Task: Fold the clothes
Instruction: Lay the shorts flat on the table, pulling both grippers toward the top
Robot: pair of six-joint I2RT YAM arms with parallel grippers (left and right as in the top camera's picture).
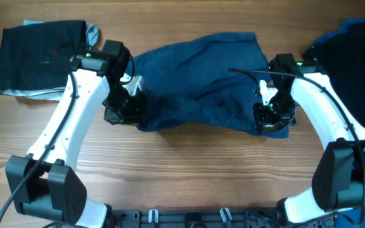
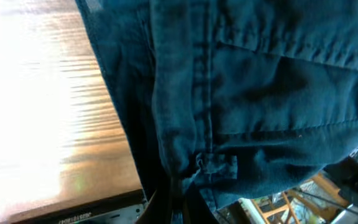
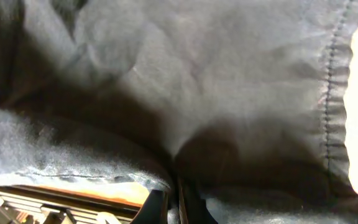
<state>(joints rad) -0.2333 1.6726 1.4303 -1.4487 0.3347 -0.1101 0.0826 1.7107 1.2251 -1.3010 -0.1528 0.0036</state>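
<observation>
Navy-blue denim-like shorts [image 1: 198, 79] lie spread across the middle of the table. My left gripper [image 1: 127, 107] is shut on their left front edge; the left wrist view shows the fabric with seams and a pocket flap [image 2: 247, 93] pinched between the jaws [image 2: 178, 202]. My right gripper [image 1: 272, 117] is shut on the shorts' right front corner; the right wrist view is filled with the cloth and its stitched hem [image 3: 331, 93], held in the jaws [image 3: 173, 199].
A folded black garment [image 1: 40, 57] lies at the far left of the table. More dark blue and black clothes [image 1: 353, 44] are piled at the far right. Bare wood table [image 1: 189, 171] runs along the front.
</observation>
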